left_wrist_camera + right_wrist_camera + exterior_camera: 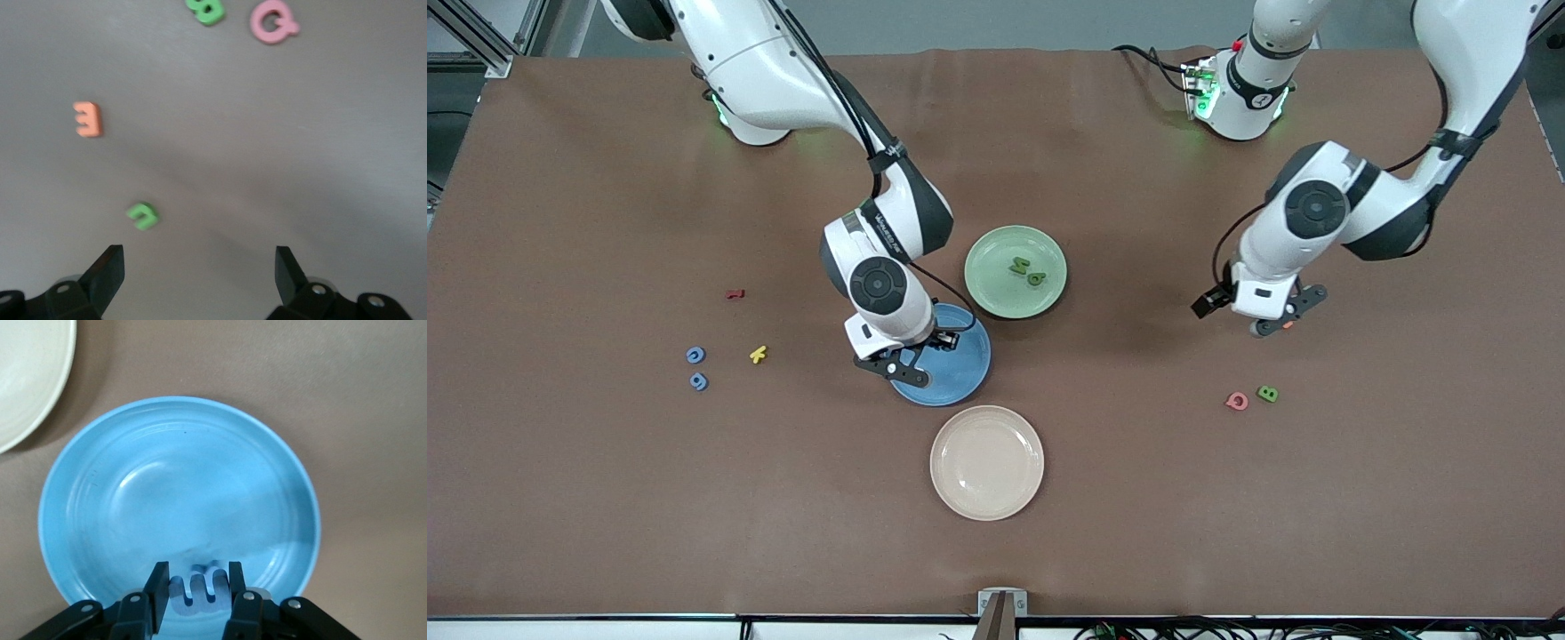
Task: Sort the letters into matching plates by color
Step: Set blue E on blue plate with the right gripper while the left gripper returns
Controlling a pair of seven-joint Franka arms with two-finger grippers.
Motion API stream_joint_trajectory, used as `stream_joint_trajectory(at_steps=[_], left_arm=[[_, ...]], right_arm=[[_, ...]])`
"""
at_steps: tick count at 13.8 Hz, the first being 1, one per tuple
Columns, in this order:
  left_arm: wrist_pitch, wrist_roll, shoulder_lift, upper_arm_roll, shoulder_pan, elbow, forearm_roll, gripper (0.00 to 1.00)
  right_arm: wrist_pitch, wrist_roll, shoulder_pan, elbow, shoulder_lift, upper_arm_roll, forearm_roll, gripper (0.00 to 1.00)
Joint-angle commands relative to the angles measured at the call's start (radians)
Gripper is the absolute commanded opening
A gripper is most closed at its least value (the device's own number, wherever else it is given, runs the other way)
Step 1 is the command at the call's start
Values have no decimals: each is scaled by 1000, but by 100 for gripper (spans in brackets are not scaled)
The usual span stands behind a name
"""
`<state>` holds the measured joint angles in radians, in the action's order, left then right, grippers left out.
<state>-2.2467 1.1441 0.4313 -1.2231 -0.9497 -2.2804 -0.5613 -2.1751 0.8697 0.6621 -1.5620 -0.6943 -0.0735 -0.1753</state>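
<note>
Pinching a small pale blue foam letter (pixel 198 585) between its two fingers, the right gripper (pixel 197 590) hangs over the round shallow blue plate (pixel 100 493), whose rim nearly meets the pale green plate (pixel 983 284) holding two green letters (pixel 1027 271). The cream plate (pixel 987 462) lies nearer the front camera. The left gripper (pixel 200 273), fingers spread wide and empty, hovers over bare tablecloth just above a small green letter (pixel 143 215) and an orange E (pixel 87 119), with a green B (pixel 1267 393) and pink Q (pixel 1236 401) nearby. Toward the right arm's end lie two blue letters (pixel 696 367), a yellow k (pixel 758 355) and what seems a dark red letter (pixel 735 293).
</note>
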Motion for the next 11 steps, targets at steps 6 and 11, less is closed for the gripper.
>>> stream_joint_trajectory(at_steps=[6, 11], left_arm=[[-7, -513, 7, -15, -60, -50, -14, 99], [-76, -587, 53, -15, -60, -103, -162, 95]], right_arm=[[-18, 169, 30, 114, -90, -9, -73, 17], [-22, 189, 39, 115, -105, -9, -70, 18]])
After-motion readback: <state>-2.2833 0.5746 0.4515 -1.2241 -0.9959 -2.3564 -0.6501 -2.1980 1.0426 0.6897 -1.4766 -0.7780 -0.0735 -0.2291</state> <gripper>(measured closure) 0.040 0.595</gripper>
